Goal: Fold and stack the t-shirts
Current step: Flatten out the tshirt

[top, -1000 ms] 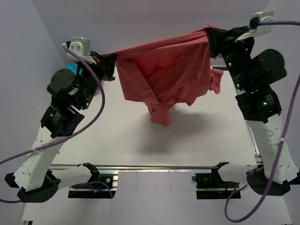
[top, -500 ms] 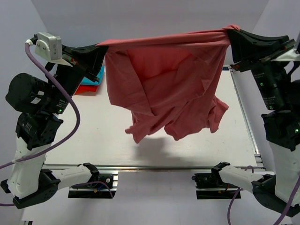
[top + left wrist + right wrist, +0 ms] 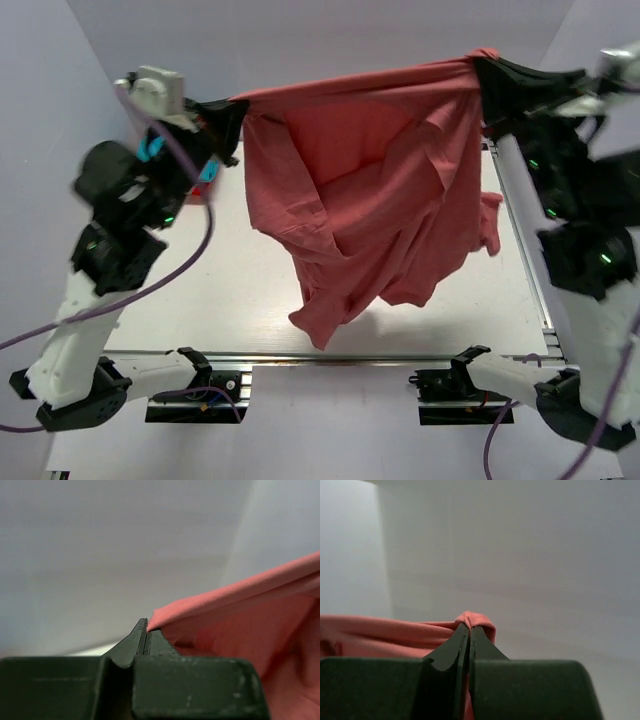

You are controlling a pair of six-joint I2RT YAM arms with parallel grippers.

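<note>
The pink shirt [image 3: 380,200] hangs crumpled above the table [image 3: 200,300], its lowest folds dangling toward the near edge. Farther back, its top hem stretches taut from left to right. The left gripper [image 3: 232,112] and right gripper [image 3: 482,78] each pinch one end, probably to spread it flat for folding.

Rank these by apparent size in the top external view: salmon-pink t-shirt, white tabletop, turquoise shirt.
1. Salmon-pink t-shirt and white tabletop: unsure, since the shirt hangs nearer the camera.
2. Turquoise shirt: smallest, only slivers showing.
</note>
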